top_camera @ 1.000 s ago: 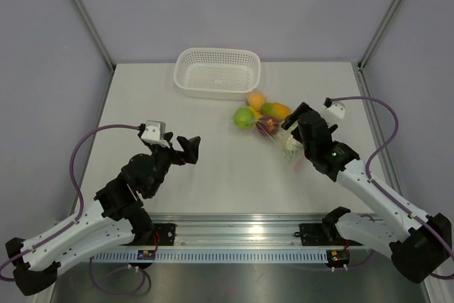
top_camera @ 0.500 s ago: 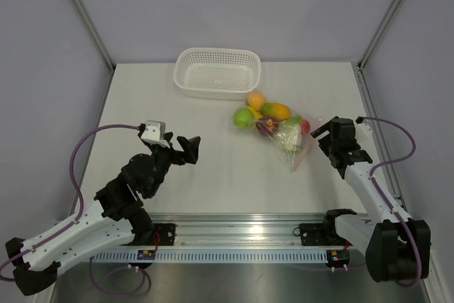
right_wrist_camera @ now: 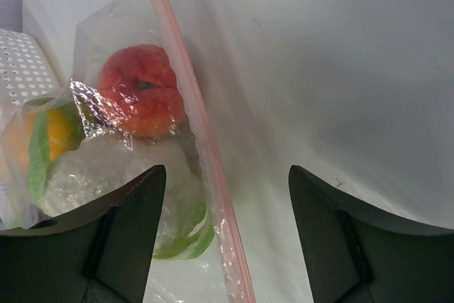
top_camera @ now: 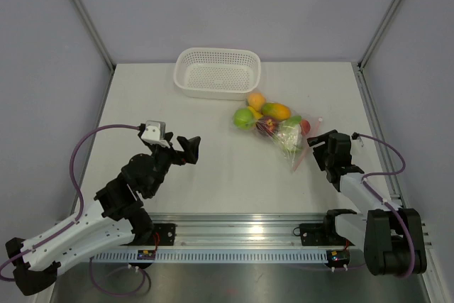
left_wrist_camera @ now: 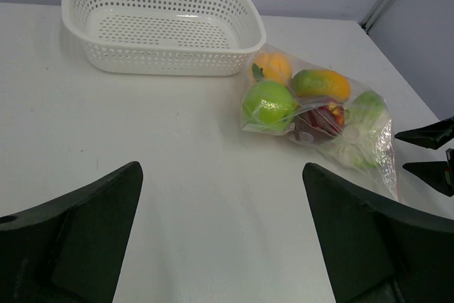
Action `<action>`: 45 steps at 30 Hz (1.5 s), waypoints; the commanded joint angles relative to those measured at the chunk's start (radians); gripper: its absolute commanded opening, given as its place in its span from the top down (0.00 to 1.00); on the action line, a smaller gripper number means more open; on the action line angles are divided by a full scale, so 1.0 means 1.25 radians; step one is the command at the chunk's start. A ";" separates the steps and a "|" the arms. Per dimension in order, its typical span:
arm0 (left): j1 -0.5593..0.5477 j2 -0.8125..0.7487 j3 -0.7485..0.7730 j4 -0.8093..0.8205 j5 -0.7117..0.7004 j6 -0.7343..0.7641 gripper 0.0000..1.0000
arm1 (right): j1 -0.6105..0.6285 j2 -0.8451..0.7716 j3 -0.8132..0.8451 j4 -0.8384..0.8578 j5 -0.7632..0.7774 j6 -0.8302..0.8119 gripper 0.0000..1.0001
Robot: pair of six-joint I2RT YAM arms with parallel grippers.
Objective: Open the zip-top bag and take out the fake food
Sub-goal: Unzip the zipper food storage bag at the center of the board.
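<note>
Fruit and vegetables in glossy plastic, the fake food [top_camera: 277,111], lie inside the zip-top bag [top_camera: 287,140]. The bag rests flat on the table [top_camera: 213,182] right of centre, near the white perforated basket [top_camera: 218,72]. Its pink zip strip [top_camera: 303,152] faces the right gripper [top_camera: 317,148], which sits low just beside that edge with its jaws apart. I judge it is placed there to pinch the strip. The left gripper [top_camera: 190,148] hangs well apart from the bag, fingers spread wide and empty, probably waiting to take the opposite lip.

From the left wrist, the bag lies beyond the wide black fingers. A green apple [left_wrist_camera: 269,103], two orange pieces, a dark red piece [left_wrist_camera: 320,118] and pale cauliflower [left_wrist_camera: 358,143] press against the clear, crinkled film. Two dark fingertips of the right arm show at the right edge, apart and pointing at the bag's near end.

From the right wrist, the strip runs between the two fingers, and neither seems to touch it. A peach [right_wrist_camera: 138,90] bulges behind the wrinkled plastic. Along its visible length the strip looks shut, so nothing is out yet.
</note>
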 commanded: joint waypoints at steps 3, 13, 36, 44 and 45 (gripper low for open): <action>0.001 -0.002 0.018 0.036 0.006 -0.003 0.01 | -0.004 0.031 -0.036 0.175 -0.007 0.074 0.23; 0.001 -0.001 0.017 0.039 0.009 -0.004 0.01 | -0.008 0.107 -0.062 0.320 -0.044 0.120 0.55; 0.001 -0.005 0.017 0.036 0.009 -0.004 0.01 | -0.008 0.210 -0.041 0.391 -0.073 0.095 0.62; 0.001 -0.001 0.018 0.036 0.011 -0.002 0.01 | -0.008 0.067 -0.038 0.319 -0.069 0.051 0.87; 0.001 0.004 0.018 0.039 0.013 -0.002 0.01 | -0.008 0.045 -0.037 0.307 -0.066 0.041 0.87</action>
